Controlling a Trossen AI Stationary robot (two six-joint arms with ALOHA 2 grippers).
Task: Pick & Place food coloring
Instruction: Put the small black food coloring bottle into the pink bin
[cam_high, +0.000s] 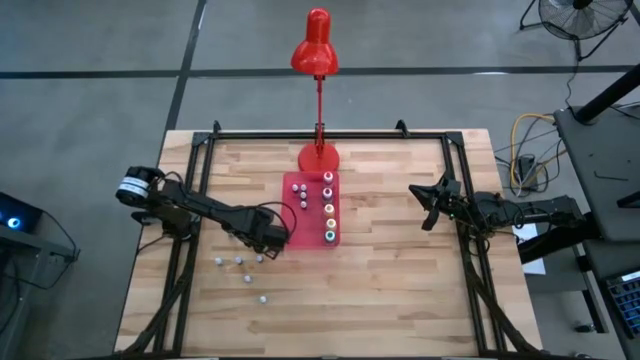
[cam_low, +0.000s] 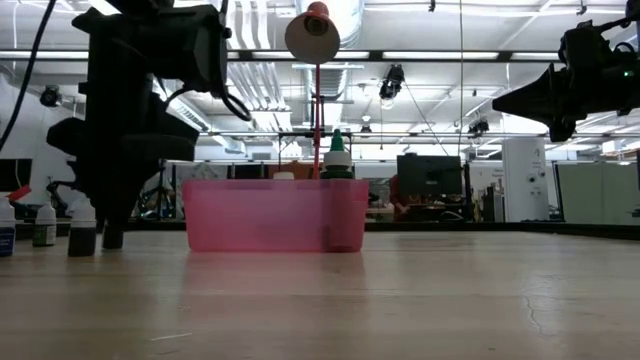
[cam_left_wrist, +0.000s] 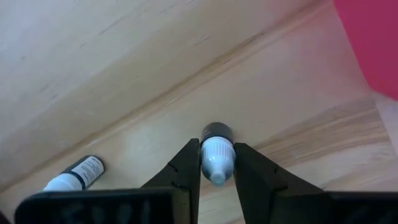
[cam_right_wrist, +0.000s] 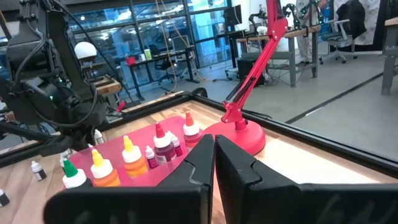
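A small food coloring bottle (cam_left_wrist: 216, 155), white cap over a dark body, stands upright on the wooden table near the near-left corner of the red tray (cam_high: 300, 228). My left gripper (cam_left_wrist: 217, 174) points straight down over it and is shut on it; in the high view the gripper (cam_high: 272, 240) hides the bottle. Several colour-capped bottles (cam_high: 329, 208) stand in the tray. Several loose small bottles (cam_high: 240, 261) are on the table nearer the front, all standing upright (cam_left_wrist: 74, 177). My right gripper (cam_high: 425, 205) waits shut and level above the table's right side. My left gripper pinches the small bottle by its white cap (cam_left_wrist: 216, 149) between its two fingers (cam_left_wrist: 186, 171). The fingers come from above, pointing down, one on each side of the cap. The bottle stands upright; whether its base rests on the table does not show.
A red desk lamp has its base (cam_high: 318, 157) just behind the tray, and its head (cam_high: 315, 45) reaches past the far edge. A black frame (cam_high: 330, 133) runs around the table. Bare wood (cam_high: 400, 290) lies toward the near right.
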